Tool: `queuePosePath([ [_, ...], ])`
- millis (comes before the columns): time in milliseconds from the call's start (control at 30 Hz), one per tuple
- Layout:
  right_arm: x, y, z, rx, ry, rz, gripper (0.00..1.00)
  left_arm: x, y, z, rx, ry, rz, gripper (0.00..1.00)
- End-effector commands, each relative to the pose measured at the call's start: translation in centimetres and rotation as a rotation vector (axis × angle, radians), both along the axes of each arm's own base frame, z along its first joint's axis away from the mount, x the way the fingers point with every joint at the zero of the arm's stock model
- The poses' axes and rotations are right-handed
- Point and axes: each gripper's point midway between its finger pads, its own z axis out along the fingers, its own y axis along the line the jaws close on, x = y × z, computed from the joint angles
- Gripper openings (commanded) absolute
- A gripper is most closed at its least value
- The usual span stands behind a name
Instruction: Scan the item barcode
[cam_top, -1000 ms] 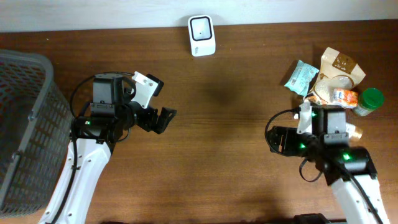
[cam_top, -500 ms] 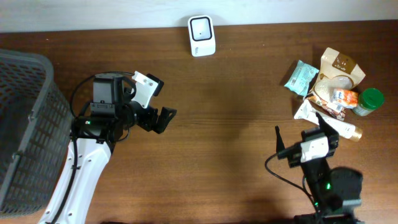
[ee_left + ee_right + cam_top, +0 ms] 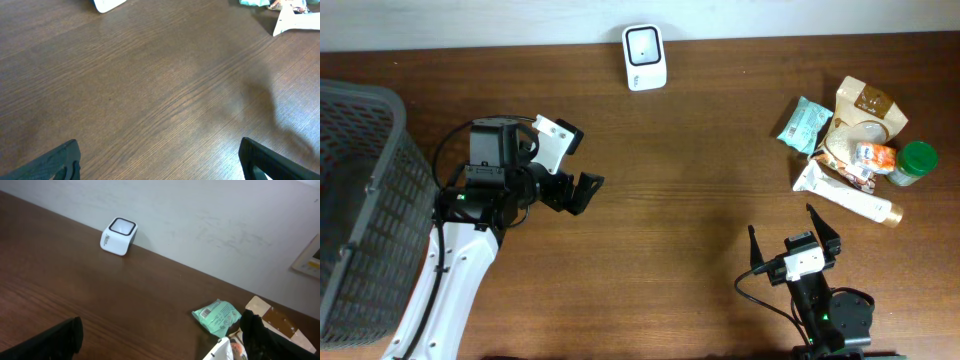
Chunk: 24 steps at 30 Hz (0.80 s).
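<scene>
Left gripper (image 3: 582,163) and right gripper (image 3: 787,232) both spread wide, empty, touching nothing; item pile (image 3: 855,140) lies far right, just beyond right gripper, scanner (image 3: 644,57) top centre.

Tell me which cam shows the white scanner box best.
Right wrist. The scanner is whole and unobstructed there, with its top window and a side face both visible. Overhead shows it complete too, but only top-down and smaller. Left wrist catches just a white corner at the top edge.
</scene>
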Motion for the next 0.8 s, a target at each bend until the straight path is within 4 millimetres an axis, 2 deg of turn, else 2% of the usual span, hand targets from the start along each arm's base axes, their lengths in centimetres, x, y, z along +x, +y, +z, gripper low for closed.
queuePosePath([
  [0,0.0,0.3,-0.4,0.004,0.007,0.013,0.98,0.0,-0.2,0.2,-0.006,-0.002,-0.002,0.99],
  [100,0.0,0.3,-0.4,0.004,0.007,0.013,0.98,0.0,-0.2,0.2,-0.006,-0.001,-0.002,0.99],
  [200,0.0,0.3,-0.4,0.004,0.007,0.013,0.98,-0.5,-0.1,1.5,-0.01,-0.034,-0.002,0.99],
  [233,0.0,0.3,-0.4,0.004,0.007,0.013,0.98,-1.4,1.0,1.7,0.041,-0.029,0.043,0.99],
  [300,0.0,0.3,-0.4,0.004,0.007,0.013,0.98,-3.8,3.1,4.5,0.1,-0.154,0.121,0.99],
  [333,0.0,0.3,-0.4,0.004,0.007,0.013,0.99,-6.3,4.0,6.5,0.106,-0.262,0.155,0.99],
  [367,0.0,0.3,-0.4,0.004,0.007,0.013,0.98,-8.7,4.5,7.4,0.095,-0.348,0.17,0.99],
  [400,0.0,0.3,-0.4,0.004,0.007,0.013,0.98,-9.6,5.0,7.5,0.098,-0.392,0.197,0.99],
  [467,0.0,0.3,-0.4,0.004,0.007,0.013,0.99,-11.3,7.6,7.0,0.039,-0.46,0.395,0.99],
  [533,0.0,0.3,-0.4,0.004,0.007,0.013,0.98,-12.6,8.9,4.9,-0.018,-0.513,0.485,0.99],
  [600,0.0,0.3,-0.4,0.004,0.007,0.013,0.98,-12.5,9.5,2.4,-0.026,-0.539,0.51,0.99],
  [700,0.0,0.3,-0.4,0.004,0.007,0.013,0.98,-11.1,10.2,-1.3,-0.073,-0.593,0.529,0.99],
  [767,0.0,0.3,-0.4,0.004,0.007,0.013,0.98,-11.0,10.4,-2.4,-0.096,-0.622,0.547,0.99],
])
